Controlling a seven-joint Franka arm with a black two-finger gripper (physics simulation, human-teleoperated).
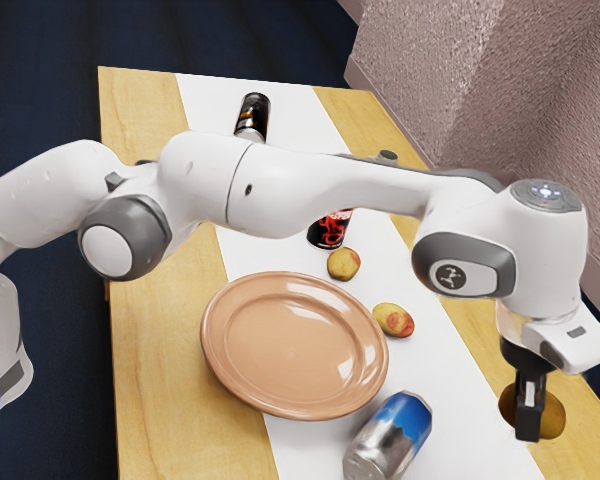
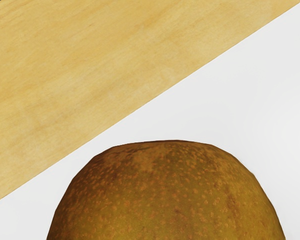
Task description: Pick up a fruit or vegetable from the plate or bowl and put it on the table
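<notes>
over the pale wood-and-white table [image 1: 160, 350], a round, speckled brown-yellow fruit [image 1: 552, 413] hangs clasped in the black two-finger gripper [image 1: 529, 424], spread only to its width, apart from the glossy tan plate [image 1: 290, 350] and blue-and-silver metal can [image 1: 390, 436].

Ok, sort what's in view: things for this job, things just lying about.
Part of the job:
brown speckled round fruit at the black gripper
round tan plate
wooden table

Just lying about:
two small yellow-red fruits
blue-and-silver metal can
black-and-red can
black can with gold marking
</notes>
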